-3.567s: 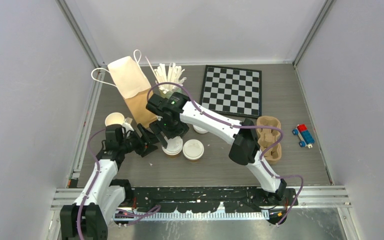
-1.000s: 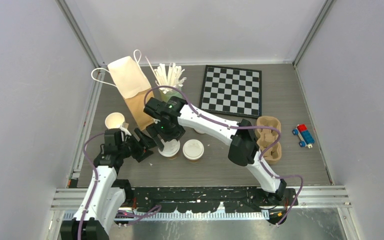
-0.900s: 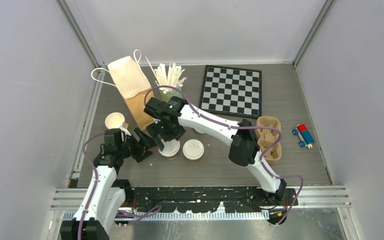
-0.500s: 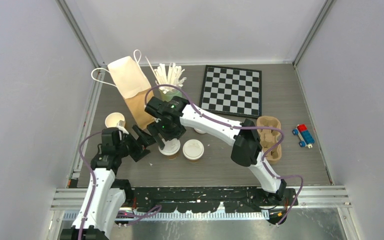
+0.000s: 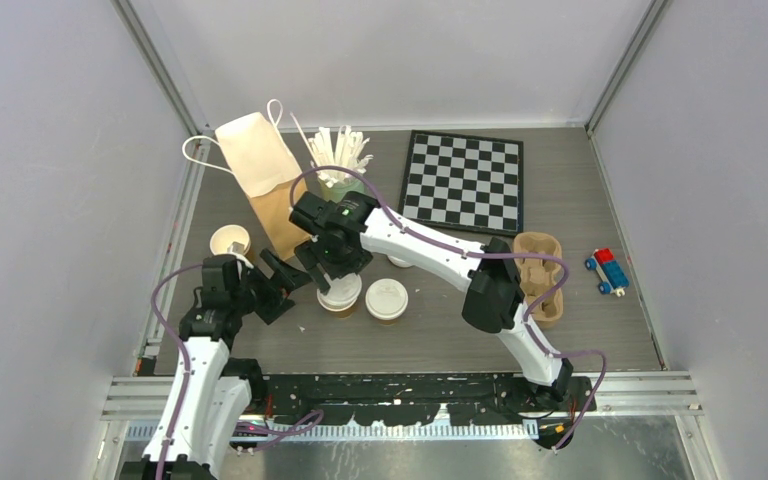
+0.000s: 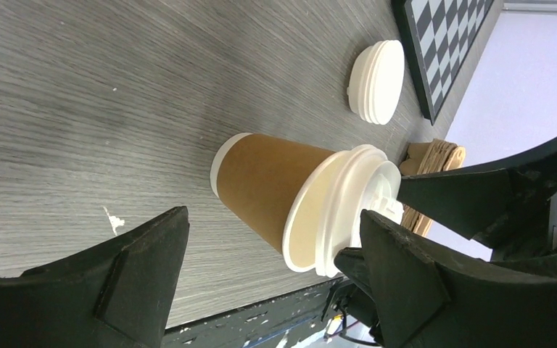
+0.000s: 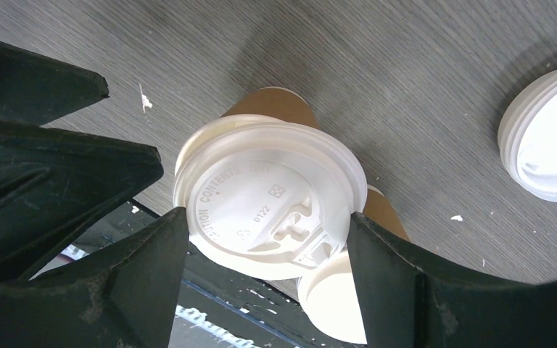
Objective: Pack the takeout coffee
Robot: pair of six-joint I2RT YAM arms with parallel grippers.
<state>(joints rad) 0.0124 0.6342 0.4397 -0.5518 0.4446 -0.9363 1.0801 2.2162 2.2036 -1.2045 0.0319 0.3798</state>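
At the frame's centre on the counter (image 5: 430, 335), the right end effector (image 7: 267, 217) pinches the left cup (image 6: 261, 185) by its lid (image 7: 246, 181), probably to fit the lid on, while the left end effector (image 5: 285, 285) stands wide and empty beside it, the second cup (image 5: 387, 298) just right

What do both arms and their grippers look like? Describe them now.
The left arm and right arm have white shells with black joints. A purple cable loops along each. The left gripper and right gripper each have two black, wedge-shaped fingers.
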